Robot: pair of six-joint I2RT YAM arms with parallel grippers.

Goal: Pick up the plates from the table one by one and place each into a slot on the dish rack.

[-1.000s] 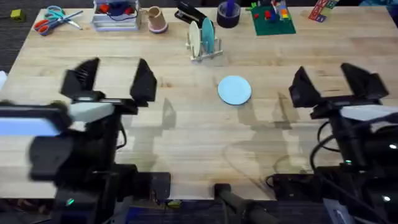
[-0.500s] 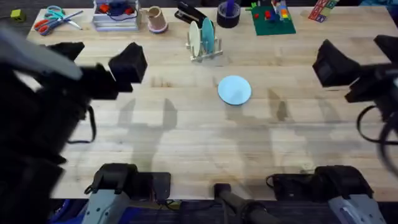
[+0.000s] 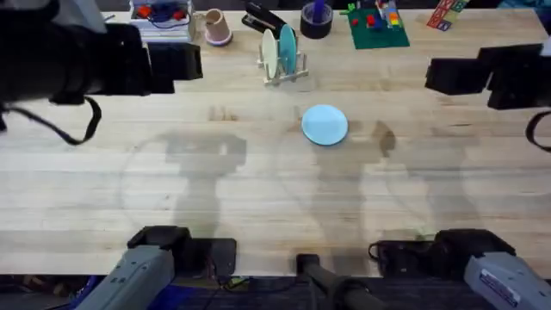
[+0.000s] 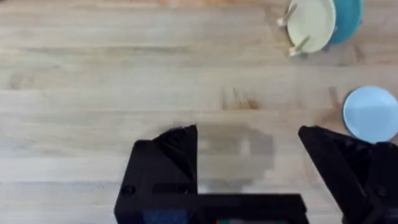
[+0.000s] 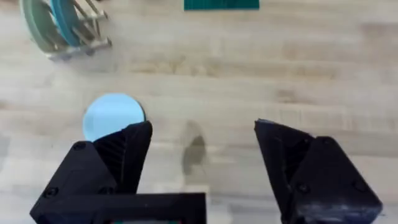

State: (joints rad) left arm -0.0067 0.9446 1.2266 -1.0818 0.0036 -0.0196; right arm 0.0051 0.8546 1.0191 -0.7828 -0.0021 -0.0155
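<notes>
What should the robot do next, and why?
Probably lower the right tool toward the light blue plate. It is the one plate lying flat on the table, while the cream and teal plates already stand in the dish rack, and both tools are open.

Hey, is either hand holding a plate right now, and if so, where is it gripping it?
Nothing is held. The left hand and right hand are both open and empty above the table; the blue plate lies flat on it, untouched.

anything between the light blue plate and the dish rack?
Nothing: overhead shows bare table between the light blue plate and the dish rack, which already holds two plates.
</notes>
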